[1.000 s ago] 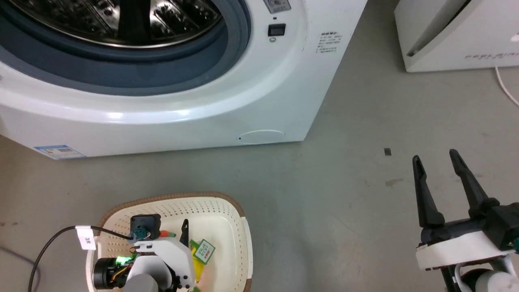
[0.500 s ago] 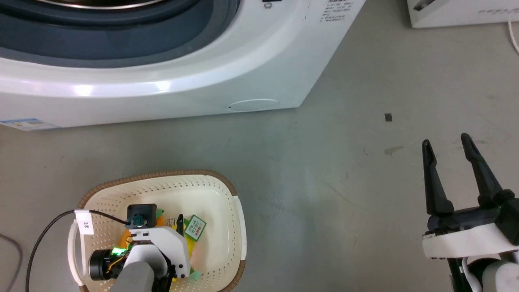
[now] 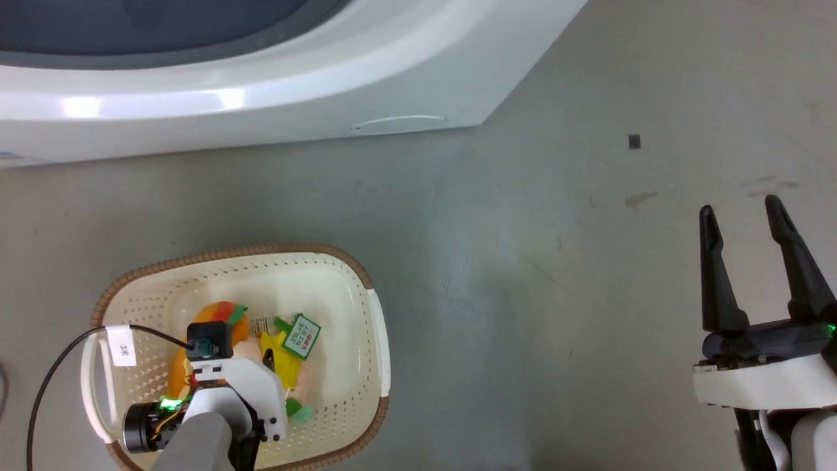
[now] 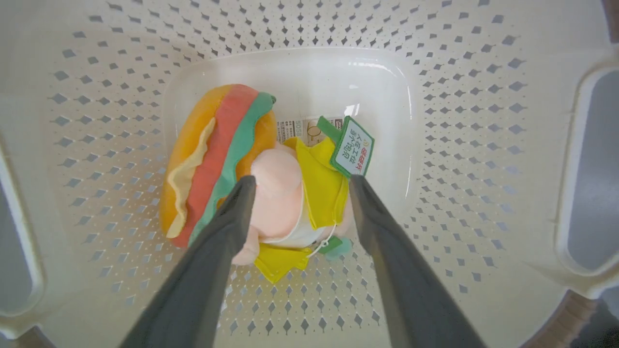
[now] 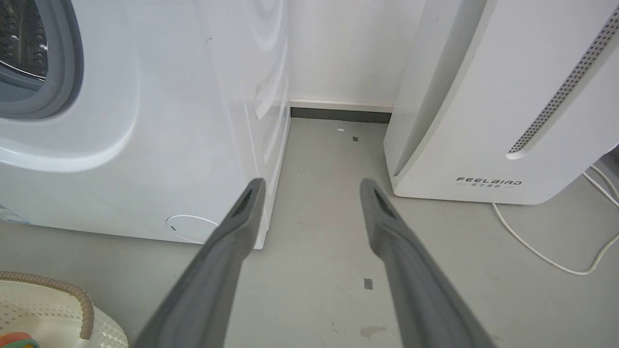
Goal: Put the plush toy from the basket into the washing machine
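The plush toy [image 4: 271,193] lies on the bottom of the cream basket [image 4: 459,145], its orange, red and green side to the left and its green-edged tag at the right. My left gripper [image 4: 301,181] reaches down into the basket, open, with one finger on either side of the toy's pink and yellow middle. From the head view the left gripper [image 3: 258,358] hangs over the toy [image 3: 222,324] inside the basket [image 3: 366,284]. The washing machine [image 3: 327,85] stands behind it on the floor. My right gripper [image 3: 740,209] is open and holds nothing, far to the right.
A black cable with a white label [image 3: 121,345] runs from the left wrist over the basket's left rim. In the right wrist view the washing machine [image 5: 145,145], a white FEELBIRD appliance [image 5: 483,121] with a white cord [image 5: 532,251], and the basket's corner [image 5: 58,309] show beyond the gripper [image 5: 312,186].
The head camera has tilted down, so the washer slid up and the basket shows whole. My left gripper has shifted toward the basket's near side, uncovering more of the toy.
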Controlling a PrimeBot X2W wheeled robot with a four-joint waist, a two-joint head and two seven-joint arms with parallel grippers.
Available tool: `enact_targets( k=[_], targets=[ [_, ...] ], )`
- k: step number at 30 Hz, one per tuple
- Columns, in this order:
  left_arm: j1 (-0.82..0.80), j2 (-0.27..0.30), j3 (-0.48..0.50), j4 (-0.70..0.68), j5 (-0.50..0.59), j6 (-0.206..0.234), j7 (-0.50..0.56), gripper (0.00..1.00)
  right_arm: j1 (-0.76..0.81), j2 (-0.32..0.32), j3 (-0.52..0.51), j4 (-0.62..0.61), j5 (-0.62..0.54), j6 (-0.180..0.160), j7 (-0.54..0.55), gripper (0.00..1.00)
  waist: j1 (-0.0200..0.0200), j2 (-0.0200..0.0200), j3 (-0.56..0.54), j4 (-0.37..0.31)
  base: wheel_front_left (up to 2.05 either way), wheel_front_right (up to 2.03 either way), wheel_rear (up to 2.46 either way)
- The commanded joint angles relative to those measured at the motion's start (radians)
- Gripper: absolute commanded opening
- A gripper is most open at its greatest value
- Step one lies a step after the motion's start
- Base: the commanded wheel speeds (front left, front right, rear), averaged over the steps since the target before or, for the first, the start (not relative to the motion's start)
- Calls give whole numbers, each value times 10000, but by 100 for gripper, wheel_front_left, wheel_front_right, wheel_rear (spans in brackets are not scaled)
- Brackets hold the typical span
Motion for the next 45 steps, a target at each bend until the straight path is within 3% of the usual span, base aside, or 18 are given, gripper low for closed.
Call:
enact_targets(
  k=[1, 24, 35, 36, 37, 41, 45],
  targets=[
    [-307, 85, -62, 275, -102, 93, -45, 100, -224, -2, -53, -103, 101, -8, -133, 100, -1, 0, 205, -38, 0, 0, 0],
    [-2141, 343, -621, 2747, -1093, 397, -143, 100, -588, -2, -510, -900, 108, -9, -635, 100, -1, 0, 2607, -115, 0, 0, 0],
    [-2174, 646, -646, 2774, -1284, 216, 21, 100, -738, -2, -423, -859, 132, -9, -640, 100, -1, 0, 2878, -179, 0, 0, 0],
    [-2129, 675, -648, 2774, -1307, 159, 46, 90, -750, -2, -434, -829, 144, -9, -640, 100, -1, 0, 2852, -207, 0, 0, 0],
    [-2088, 691, -649, 2774, -1341, 59, 102, 0, -763, -2, -457, -799, 165, -9, -640, 100, -1, 0, 2830, -224, 0, 0, 0],
    [-1984, 795, -581, 2774, -1512, -333, -112, 0, -865, -2, -492, -689, 249, -9, -640, 100, -1, 0, 2693, -278, 0, 0, 0],
    [-1839, 858, -522, 2774, -1638, -458, -425, 0, -962, -2, -486, -619, 305, -9, -640, 100, -1, 0, 2373, -306, 0, 0, 0]
  ],
)
